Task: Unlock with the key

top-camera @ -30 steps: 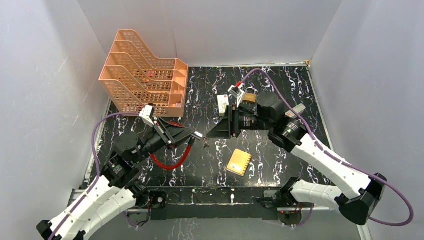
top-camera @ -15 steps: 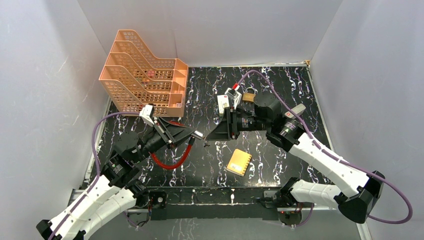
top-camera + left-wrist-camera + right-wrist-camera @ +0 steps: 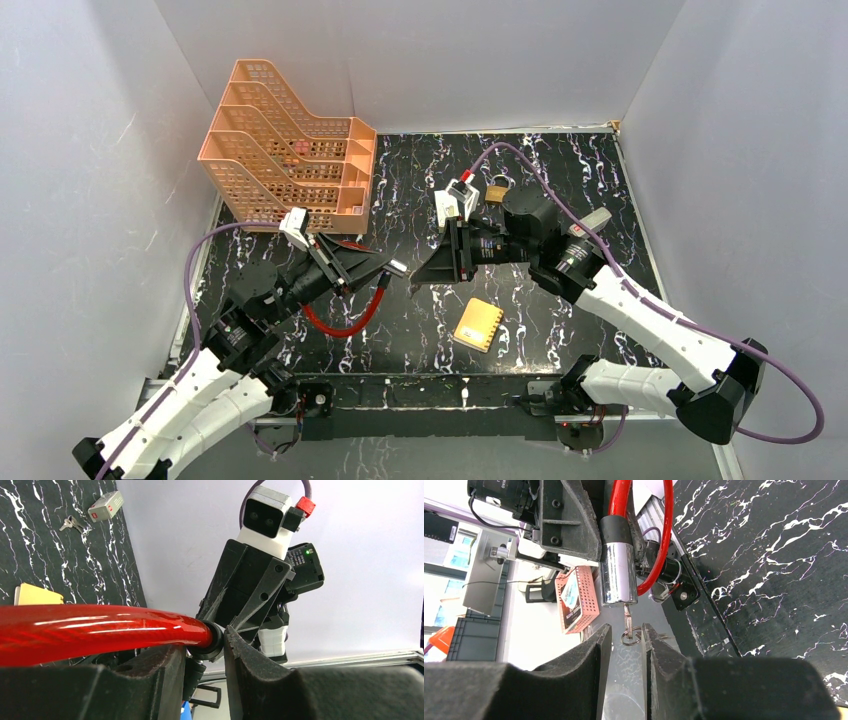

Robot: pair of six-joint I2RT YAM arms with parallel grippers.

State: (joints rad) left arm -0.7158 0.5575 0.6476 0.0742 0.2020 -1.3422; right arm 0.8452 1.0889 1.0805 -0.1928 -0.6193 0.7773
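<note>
Right end effector: jaws narrowed, slightly apart astride key in chrome lock cylinder. Left end effector: clamped on red cable. Key-turn pending.

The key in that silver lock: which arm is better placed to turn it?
Right. The right gripper straddles the key in the lock, while the left gripper is busy holding the red cable.

- The cable is glossy red, with a black collar and a shiny chrome end.
- The key is dull silvery-brown.
- The table is black marble laced with white veins.
- The mesh tray is peach-orange.
- The padlock is brass-yellow.
- The spiral notebook is golden yellow.
- The lead at my right wrist is purple.
</note>
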